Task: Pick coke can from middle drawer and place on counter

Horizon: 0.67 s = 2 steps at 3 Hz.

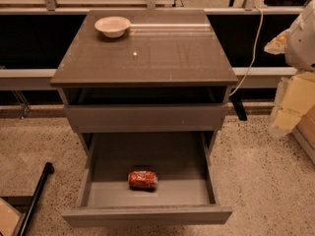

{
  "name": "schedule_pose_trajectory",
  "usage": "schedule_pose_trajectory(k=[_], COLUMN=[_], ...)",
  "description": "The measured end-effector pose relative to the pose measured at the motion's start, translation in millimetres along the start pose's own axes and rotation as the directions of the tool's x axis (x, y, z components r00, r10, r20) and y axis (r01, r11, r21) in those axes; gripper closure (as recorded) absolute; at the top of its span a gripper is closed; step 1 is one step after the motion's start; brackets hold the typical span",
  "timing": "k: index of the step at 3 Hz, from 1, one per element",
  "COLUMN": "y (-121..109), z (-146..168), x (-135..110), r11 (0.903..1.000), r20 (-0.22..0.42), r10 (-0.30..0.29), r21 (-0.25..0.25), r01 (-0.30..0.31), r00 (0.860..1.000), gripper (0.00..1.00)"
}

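The coke can [142,179] is red and lies on its side on the floor of the open middle drawer [147,156], near the drawer's front panel. The counter [147,53] is the glossy brown-grey top of the grey cabinet above it. My gripper [278,42] is at the right edge of the view, level with the counter and to the right of it. It is far from the can and holds nothing that I can see. The pale arm [295,102] runs down the right edge above it.
A white bowl [112,26] stands on the counter's back left. The top drawer [145,114] sits slightly open above the middle one. A black pole [37,193] lies on the speckled floor at the left. A white cable [251,48] hangs at the cabinet's right.
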State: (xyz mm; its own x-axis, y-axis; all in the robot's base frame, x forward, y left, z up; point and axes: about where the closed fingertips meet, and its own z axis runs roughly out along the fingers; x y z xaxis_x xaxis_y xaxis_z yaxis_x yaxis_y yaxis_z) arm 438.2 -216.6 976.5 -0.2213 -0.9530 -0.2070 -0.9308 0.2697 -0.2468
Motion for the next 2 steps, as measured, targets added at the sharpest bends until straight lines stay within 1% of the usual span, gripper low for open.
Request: schedule_pose_trajectory(k=[1,2], y=[0,-1], z=[2,21], x=[-1,-16], r11=[1.0000,0.9988], r20=[0.002,0.027], r10=[-0.004,-0.045], r21=[0.002,0.022], r01=[0.004,0.044], r00=[1.000,0.999], gripper=[0.00,0.00])
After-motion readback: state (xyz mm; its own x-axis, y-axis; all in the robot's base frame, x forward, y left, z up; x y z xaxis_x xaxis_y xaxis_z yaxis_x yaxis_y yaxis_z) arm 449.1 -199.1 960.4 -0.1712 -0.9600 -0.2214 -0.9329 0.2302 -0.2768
